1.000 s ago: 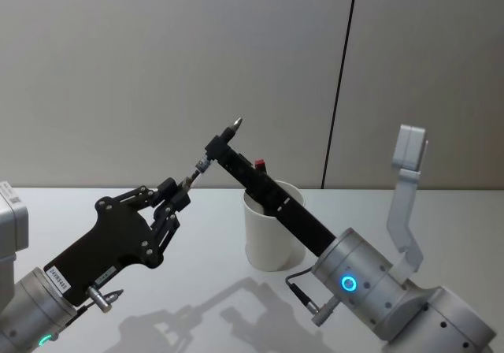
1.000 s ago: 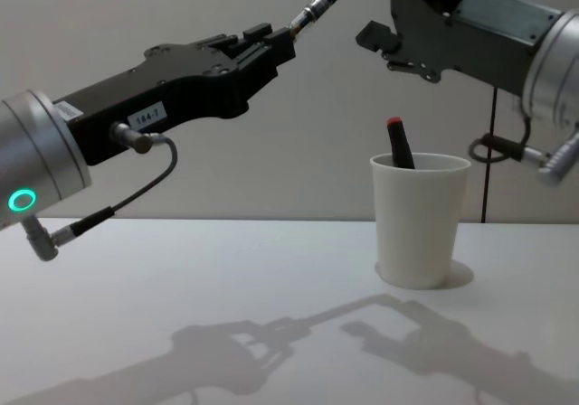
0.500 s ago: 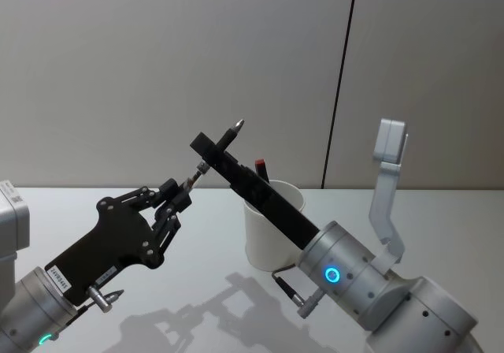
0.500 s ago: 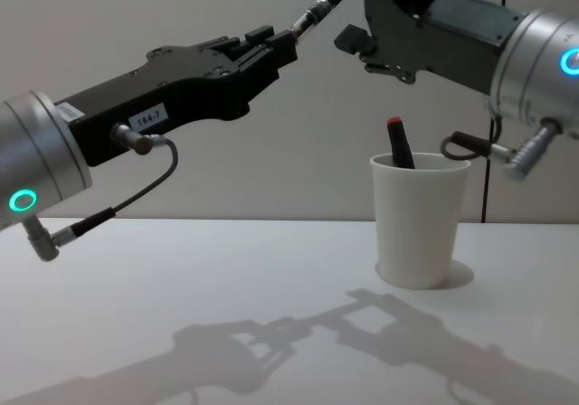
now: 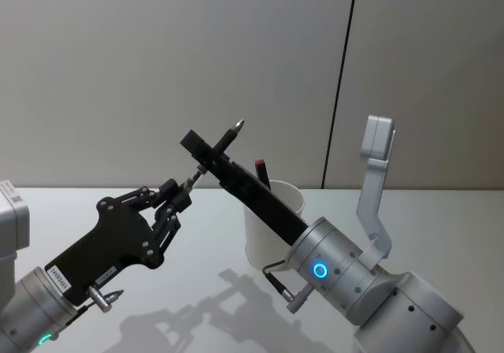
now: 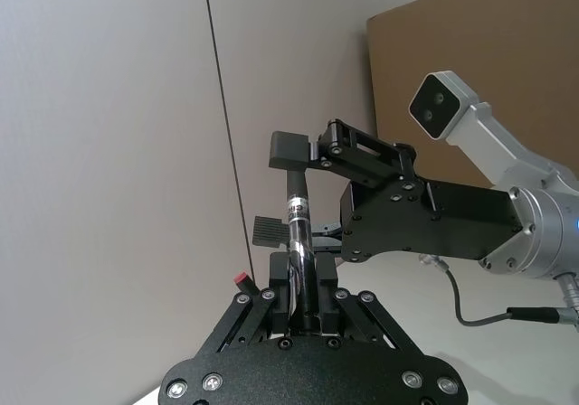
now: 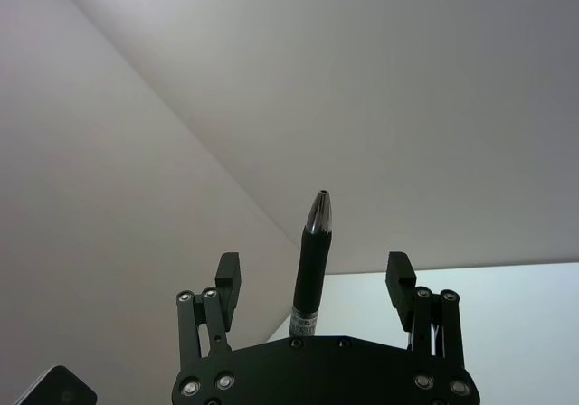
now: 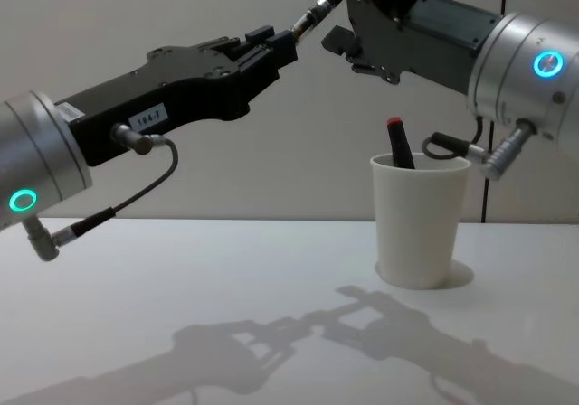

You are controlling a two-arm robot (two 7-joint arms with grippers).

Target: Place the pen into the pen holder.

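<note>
- The pen [image 5: 216,151] is up in the air, well above the surface [image 8: 226,287] and to the left of the cup [image 8: 421,220], slanting up with its tip topmost.
- The left gripper [image 5: 179,196] has its fingers pressed together on the pen's lower end, which leaves most of the barrel free, probably so the other arm can take it.
- The right gripper [image 7: 312,283] has its fingers spread, one on each side of the barrel and not touching it. The right wrist view shows the pen running up the middle of the gap.
- This looks like a hand-over: the right arm, being nearer the cup, seems the better one to make the drop.
- The white paper cup stands upright on the surface below the right arm, open side up. A dark pen with a red cap [image 8: 398,143] already leans inside it.
- The tip points up, so the pen would have to be turned more upright before it goes down into the cup.
- The left fingers should let go only once the right ones have closed, or the pen falls.
</note>
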